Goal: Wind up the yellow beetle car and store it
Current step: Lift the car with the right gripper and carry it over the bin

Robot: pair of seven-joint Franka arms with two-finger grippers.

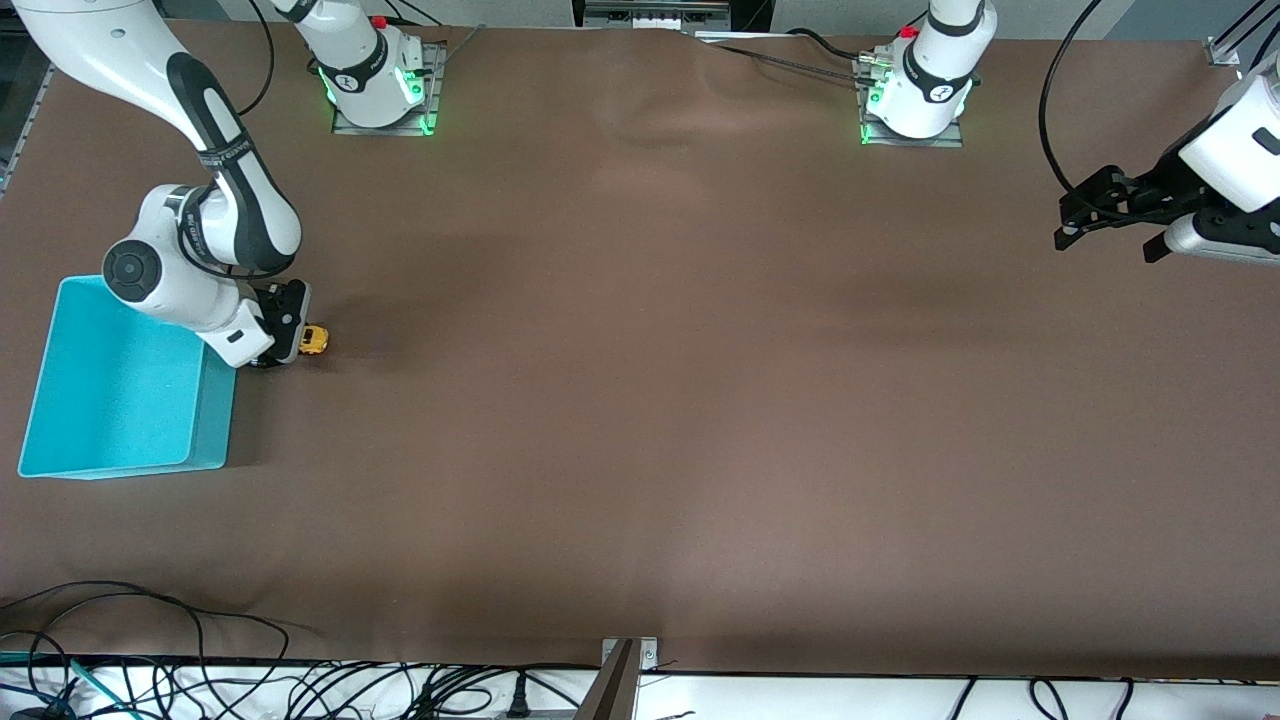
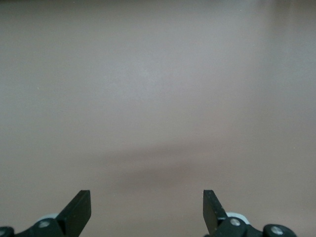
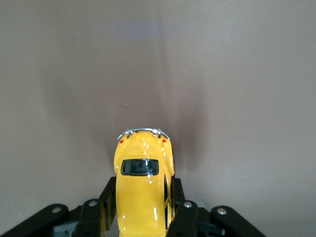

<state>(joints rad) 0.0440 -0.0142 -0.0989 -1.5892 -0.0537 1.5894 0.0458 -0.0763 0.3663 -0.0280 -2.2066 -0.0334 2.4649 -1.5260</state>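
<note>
Right gripper (image 1: 296, 343) low on desk (image 1: 640, 400), pinching yellow beetle car (image 1: 314, 340) by its sides, wheels apparently on surface: grip suits dragging to wind it. Car just beside turquoise bin (image 1: 60, 380), at right arm's end. Left gripper (image 1: 1110, 228) spread, empty, waiting above desk.

The right hand (image 1: 293, 345) is reaching low at the right arm's end, fingers clamping. The left hand (image 1: 1072, 224) is waiting raised, fingers (image 2: 79, 210) spread.
</note>
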